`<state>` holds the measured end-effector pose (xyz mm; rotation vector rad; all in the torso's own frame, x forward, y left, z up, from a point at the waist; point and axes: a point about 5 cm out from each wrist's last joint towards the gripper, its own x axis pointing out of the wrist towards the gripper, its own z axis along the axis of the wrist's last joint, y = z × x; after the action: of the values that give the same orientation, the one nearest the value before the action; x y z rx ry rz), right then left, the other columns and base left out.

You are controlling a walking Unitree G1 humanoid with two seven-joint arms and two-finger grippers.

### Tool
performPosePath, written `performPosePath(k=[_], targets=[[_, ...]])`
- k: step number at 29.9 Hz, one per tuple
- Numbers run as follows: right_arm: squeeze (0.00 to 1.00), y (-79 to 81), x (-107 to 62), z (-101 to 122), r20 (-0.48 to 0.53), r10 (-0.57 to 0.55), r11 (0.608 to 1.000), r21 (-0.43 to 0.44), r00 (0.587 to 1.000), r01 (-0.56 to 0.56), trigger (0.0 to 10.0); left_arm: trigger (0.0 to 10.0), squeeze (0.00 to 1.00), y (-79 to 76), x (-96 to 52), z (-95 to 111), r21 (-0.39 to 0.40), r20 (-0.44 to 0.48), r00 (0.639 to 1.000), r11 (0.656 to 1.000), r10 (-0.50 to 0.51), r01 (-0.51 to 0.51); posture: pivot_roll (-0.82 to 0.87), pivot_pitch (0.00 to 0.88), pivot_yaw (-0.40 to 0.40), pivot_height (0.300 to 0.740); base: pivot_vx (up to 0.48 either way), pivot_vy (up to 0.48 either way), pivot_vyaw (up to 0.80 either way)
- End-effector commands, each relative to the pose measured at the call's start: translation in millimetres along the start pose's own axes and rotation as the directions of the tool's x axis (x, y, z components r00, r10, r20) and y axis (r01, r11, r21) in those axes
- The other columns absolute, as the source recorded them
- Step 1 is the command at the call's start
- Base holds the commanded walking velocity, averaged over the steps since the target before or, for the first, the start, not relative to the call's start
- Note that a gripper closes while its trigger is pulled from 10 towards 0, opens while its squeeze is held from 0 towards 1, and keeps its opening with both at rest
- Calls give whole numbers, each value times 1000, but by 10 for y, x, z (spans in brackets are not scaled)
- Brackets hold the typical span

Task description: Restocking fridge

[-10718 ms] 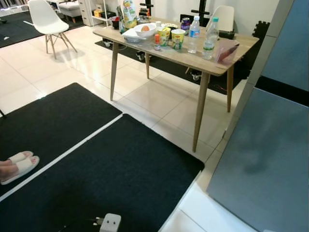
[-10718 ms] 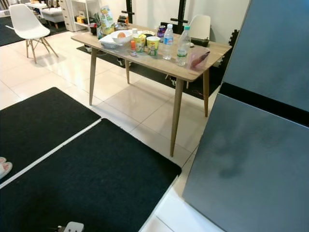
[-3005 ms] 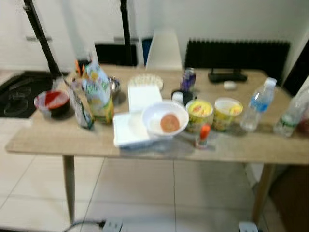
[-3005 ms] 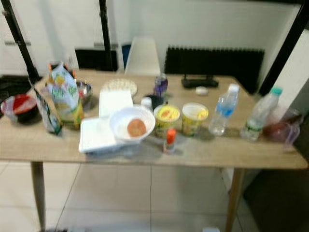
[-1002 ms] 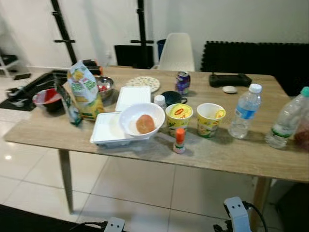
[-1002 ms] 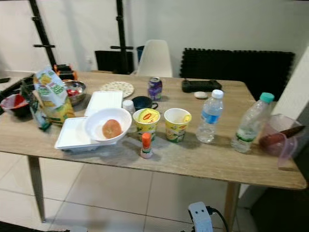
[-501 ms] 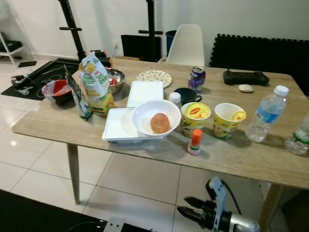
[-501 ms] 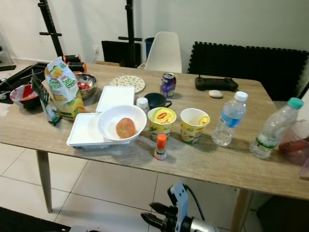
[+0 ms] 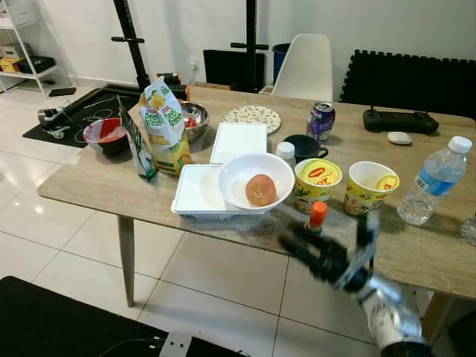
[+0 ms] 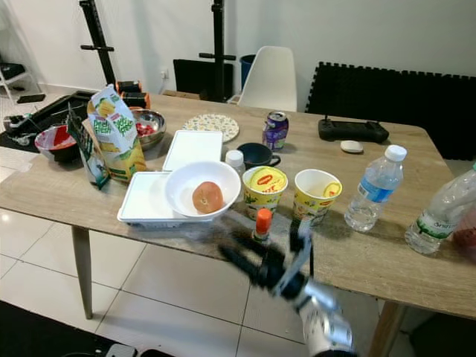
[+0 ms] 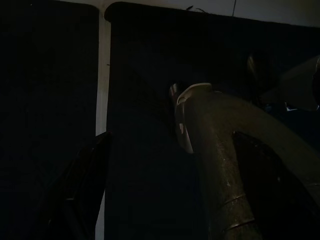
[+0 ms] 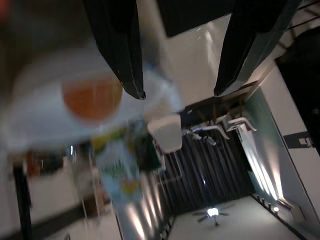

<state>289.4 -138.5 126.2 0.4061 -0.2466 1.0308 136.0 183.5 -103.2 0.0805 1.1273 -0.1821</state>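
- Setting: room of a home, dining area that doubles as an exercise space.
- Wooden dining table (image 9: pixel 89 190) on slim legs, its top laden with food and drink; white moulded chair (image 9: pixel 303 68) at the far edge.
- Glossy pale floor tiles (image 9: pixel 44 253); white walls.
- Black exercise rack uprights (image 9: pixel 128 37) beyond the far left corner; black floor mat (image 9: pixel 44 327) near.

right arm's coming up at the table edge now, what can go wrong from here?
Judging by this moment:
1. The right gripper, fingers open and motion-blurred, is close to the small orange-capped bottle; a sweep might topple it.
2. The white bowl holding the orange fruit rests partly on a white tray near the table edge; a bump may slide it off.
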Motion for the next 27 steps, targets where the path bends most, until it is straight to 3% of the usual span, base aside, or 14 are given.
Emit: performPosePath(k=[1,4,8,10,16,22,24,25,26,27], targets=[[0,0,-5,13,7,-16,1000,5,1000,15,10000,10000,0,-12,-5,-52,-1,-18,1000,1000,-5,5,-60,0,-15,740,0,0,0],[0,-2,70,122,27,-23,999,-24,999,24,10000,10000,0,-21,-2,-45,-4,-15,1000,1000,-6,6,-57,0,-21,740,0,0,0],[0,-127,185,280,11,-148,976,-161,989,148,10000,10000,0,-36,0,-51,-9,-15,1000,1000,-10,10,-55,0,-25,740,0,0,0],[0,-136,182,284,1,-155,973,-175,988,153,10000,10000,0,-37,0,-54,-9,-16,1000,1000,-10,10,-55,0,-25,740,0,0,0],[0,-279,-12,264,-97,-276,935,-258,956,244,10000,10000,0,-35,-2,-58,-14,-14,1000,1000,-10,10,-51,0,-32,740,0,0,0],[0,-342,-135,232,-151,-342,916,-273,928,293,10000,10000,0,-33,-1,-46,-13,-9,1000,1000,-11,11,-54,0,-32,740,0,0,0],[141,-376,-174,246,-146,-370,905,-278,917,321,10000,10000,0,-37,0,-43,-12,-8,1000,1000,-13,13,-57,0,-33,740,0,0,0],[306,-383,-192,245,-152,-373,905,-279,915,322,10000,10000,0,-38,0,-43,-12,-8,1000,1000,-13,13,-57,0,-33,740,0,0,0],[306,-383,-192,245,-152,-373,905,-279,915,322,10000,10000,0,-38,0,-43,-12,-8,1000,1000,-13,13,-57,0,-33,740,0,0,0],[863,-399,-225,244,-160,-386,899,-286,909,331,10000,10000,0,-41,1,-42,-11,-9,1000,1000,-16,16,-57,0,-33,740,0,0,0]])
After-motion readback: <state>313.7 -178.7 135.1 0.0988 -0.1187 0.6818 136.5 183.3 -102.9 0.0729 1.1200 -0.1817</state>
